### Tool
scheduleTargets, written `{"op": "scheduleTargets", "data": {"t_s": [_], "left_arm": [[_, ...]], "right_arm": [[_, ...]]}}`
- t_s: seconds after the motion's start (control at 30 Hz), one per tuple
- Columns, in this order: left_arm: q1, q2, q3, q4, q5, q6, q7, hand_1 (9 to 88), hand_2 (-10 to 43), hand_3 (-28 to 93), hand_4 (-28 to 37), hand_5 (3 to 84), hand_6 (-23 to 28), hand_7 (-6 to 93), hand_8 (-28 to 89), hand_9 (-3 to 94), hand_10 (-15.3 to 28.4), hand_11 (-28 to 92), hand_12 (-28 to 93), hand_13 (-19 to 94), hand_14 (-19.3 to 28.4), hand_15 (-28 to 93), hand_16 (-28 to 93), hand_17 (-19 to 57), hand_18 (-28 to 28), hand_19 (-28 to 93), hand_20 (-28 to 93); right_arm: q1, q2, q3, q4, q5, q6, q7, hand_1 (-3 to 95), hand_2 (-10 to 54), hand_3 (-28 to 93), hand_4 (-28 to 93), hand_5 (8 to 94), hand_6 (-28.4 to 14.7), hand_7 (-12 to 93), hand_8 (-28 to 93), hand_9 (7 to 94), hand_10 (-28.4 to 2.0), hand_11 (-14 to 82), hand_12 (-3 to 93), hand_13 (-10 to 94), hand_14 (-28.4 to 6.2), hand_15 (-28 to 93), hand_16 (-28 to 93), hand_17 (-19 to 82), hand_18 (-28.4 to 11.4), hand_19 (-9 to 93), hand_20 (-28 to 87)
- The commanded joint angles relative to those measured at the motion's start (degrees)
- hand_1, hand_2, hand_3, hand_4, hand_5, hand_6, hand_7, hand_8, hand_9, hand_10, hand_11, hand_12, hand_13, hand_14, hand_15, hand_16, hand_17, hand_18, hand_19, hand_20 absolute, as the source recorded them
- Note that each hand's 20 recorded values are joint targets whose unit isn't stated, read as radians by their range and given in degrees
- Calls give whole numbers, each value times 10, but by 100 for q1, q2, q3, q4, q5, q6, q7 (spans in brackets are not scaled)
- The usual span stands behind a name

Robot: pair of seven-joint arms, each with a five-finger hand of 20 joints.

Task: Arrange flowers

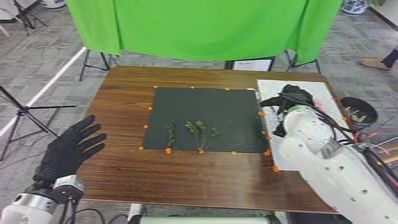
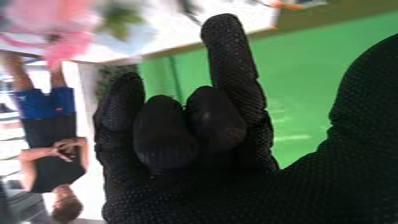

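Foremost, my right hand [image 2: 216, 125] looks empty, fingers loosely bent, near what seem pink blooms [image 2: 53, 17]. Green sprigs [image 1: 200, 126] lie spaced on the black mat [image 1: 209, 105], presumably for easy picking; my left hand [image 1: 62, 152], fingers extended, leaves them room.

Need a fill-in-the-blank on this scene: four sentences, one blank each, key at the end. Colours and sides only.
1. In the head view, the sprigs lie on the dark mat, to the ____ of the white board.
2. The hand above that board is the robot's ____ one.
3. The spots along the mat's edges are ____.
4. The cloth hanging beyond the table is ____.

Missing words: left; right; orange; green
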Motion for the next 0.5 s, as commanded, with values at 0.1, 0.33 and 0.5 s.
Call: {"op": "scheduleTargets", "data": {"t_s": [0.1, 0.33, 0.5], "left_arm": [[62, -31, -15, -28, -16, -6, -21, 236, -27, 694, -283, 270, 41, 187, -104, 232, 115, 190, 179, 175, 164, 324, 0, -100, 203, 387, 109], [41, -19, -6, -2, -13, -33, -35, 236, -28, 694, -283, 270, 41, 187, -105, 233, 115, 190, 178, 175, 163, 323, 0, -100, 203, 387, 109], [5, -4, 22, 13, -14, -55, -59, 237, -28, 695, -283, 271, 42, 188, -105, 233, 115, 191, 179, 176, 163, 323, 0, -100, 203, 387, 109]], "right_arm": [[174, 73, -124, 476, -211, -195, 111, 150, -95, 728, -283, 656, -47, 391, -91, 674, -123, 685, 613, 643, -129, 831, 447, 269, -224, 803, 419], [258, 33, -277, 727, -274, -262, 64, 162, -95, 732, -283, 616, -51, 400, -102, 641, -132, 686, 606, 613, -134, 828, 442, 253, -224, 788, 430], [318, -15, -420, 964, -208, -2, -107, 202, -95, 745, -283, 612, -49, 395, -110, 637, -128, 693, 592, 609, -131, 828, 432, 251, -224, 780, 438]]}}
